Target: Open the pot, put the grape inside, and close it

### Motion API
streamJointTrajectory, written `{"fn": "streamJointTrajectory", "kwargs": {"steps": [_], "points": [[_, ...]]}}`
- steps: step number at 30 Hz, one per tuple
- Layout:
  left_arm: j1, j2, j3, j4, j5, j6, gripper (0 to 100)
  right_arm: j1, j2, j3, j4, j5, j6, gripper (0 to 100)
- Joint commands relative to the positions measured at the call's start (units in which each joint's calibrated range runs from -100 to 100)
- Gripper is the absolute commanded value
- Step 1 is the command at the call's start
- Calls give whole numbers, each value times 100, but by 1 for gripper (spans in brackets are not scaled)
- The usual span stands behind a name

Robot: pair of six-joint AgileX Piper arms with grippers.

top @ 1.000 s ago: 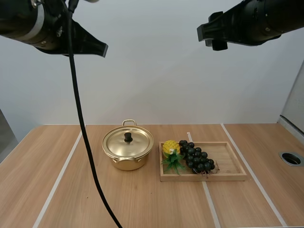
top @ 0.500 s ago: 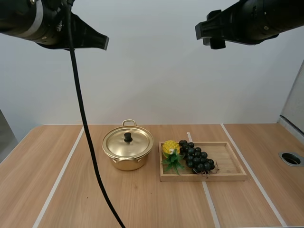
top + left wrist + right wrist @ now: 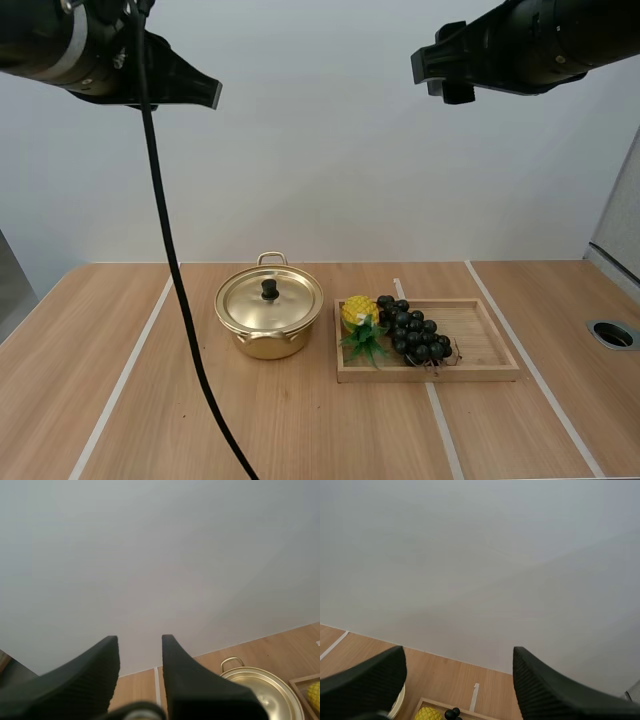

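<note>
Hovering high above the desk (image 3: 300, 420), my left hand (image 3: 140, 640) gapes narrowly and my right hand (image 3: 458, 652) wide, both empty; the grapes (image 3: 412, 330) lie in the tray (image 3: 485, 340) beside the lidded pot (image 3: 268, 312).

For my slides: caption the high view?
Lidded gold pot beside a wooden tray holding grapes and a toy pineapple, all untouched.

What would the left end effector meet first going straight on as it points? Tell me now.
Probably the pale wall: the open left end effector aims above the table's far edge, and the pot sits below that line. Depth is unclear.
</note>
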Motion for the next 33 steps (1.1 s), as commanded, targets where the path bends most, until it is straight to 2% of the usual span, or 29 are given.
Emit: {"fn": "streamJointTrajectory", "kwargs": {"steps": [1, 24, 28, 33], "points": [[2, -35, -29, 52, -130, -53, 100, -17, -41, -47, 42, -96, -22, 100], [2, -21, -29, 0, -331, -91, 100, -17, -41, -47, 92, -571, -22, 100], [2, 276, -29, 0, 20, 138, 100, -17, -41, -47, 92, -571, -22, 100], [2, 1119, -29, 0, 1382, 456, 100, -17, -41, -47, 136, -571, -22, 100]]}}
